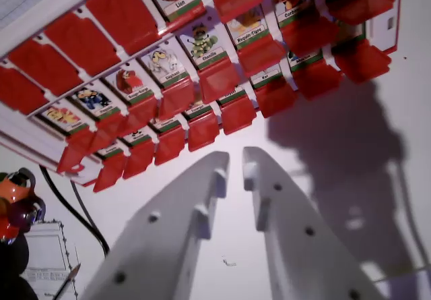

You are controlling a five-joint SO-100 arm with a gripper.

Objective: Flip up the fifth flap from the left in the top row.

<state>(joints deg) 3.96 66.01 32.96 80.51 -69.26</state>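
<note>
While the claw (236,157) hovers narrowly parted — empty, red flap board (202,77) runs diagonally, raised flaps facing down-right.

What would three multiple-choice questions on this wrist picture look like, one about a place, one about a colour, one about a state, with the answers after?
1. Where is the game board relative to the gripper?
A. Above it in the picture
B. Below it
C. Behind it, hidden

2. What colour are the flaps?
A. Blue
B. Red
C. Yellow

3. How is the gripper?
A. Shut on a flap
B. Holding a cable
C. Empty, a gap between its jaws

Answers:
1 A: the board fills the upper part of the wrist view, while the gripper rises from the bottom edge.
2 B: each flap, such as the one under the Lion card, is red.
3 C: the white tips stand apart over the bare table, touching nothing.
</note>
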